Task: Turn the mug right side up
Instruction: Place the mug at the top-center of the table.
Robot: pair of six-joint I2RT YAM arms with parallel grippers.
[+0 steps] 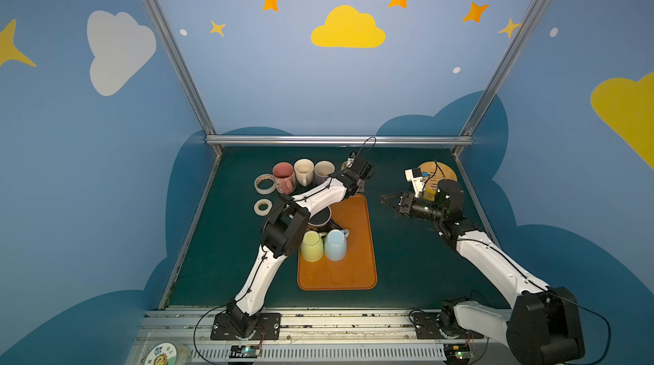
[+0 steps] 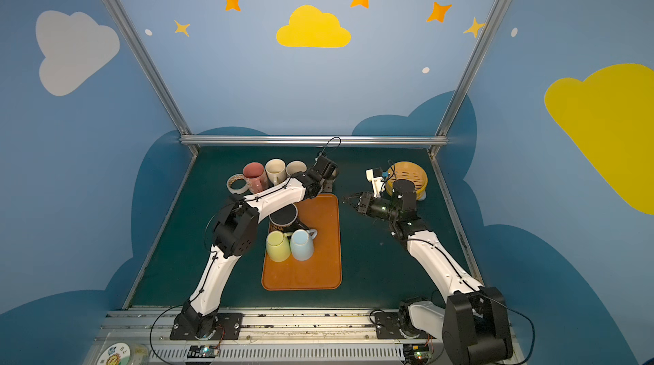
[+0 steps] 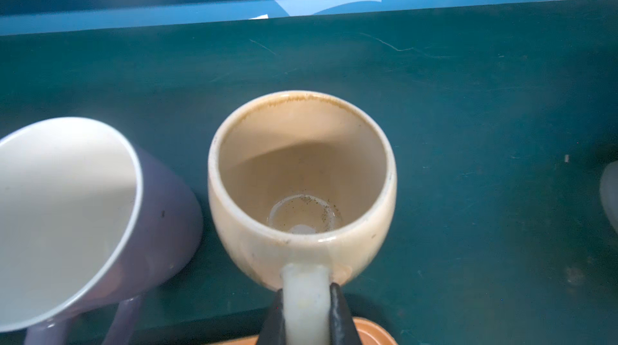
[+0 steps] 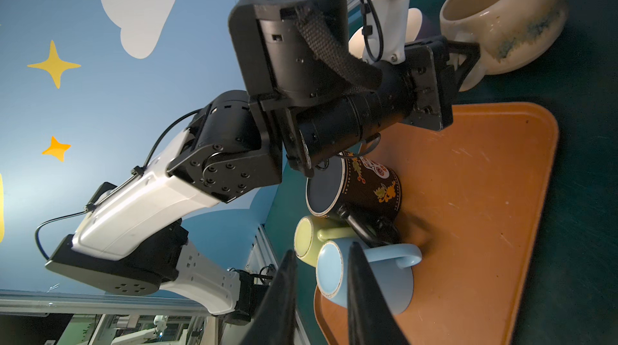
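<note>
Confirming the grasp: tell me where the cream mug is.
In the left wrist view the cream mug stands upright beside the purple mug, past the far edge of the orange tray, handle in the left gripper.

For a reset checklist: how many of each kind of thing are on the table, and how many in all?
Mugs: 7 (pink, cream, lavender, beige, black, green, blue)
Tape rolls: 2
Tray: 1
Basket: 1
Total: 11
</note>
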